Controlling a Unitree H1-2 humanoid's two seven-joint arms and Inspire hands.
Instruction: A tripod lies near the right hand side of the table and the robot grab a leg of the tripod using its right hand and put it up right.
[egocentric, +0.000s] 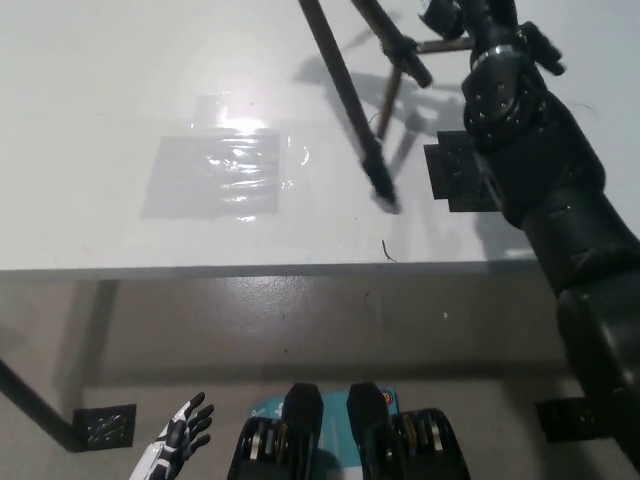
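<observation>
Top edge cuts off the tripod (345, 95) above its legs; I cannot see its head. My right hand (470, 20) is cropped too, its grip unreadable.
</observation>
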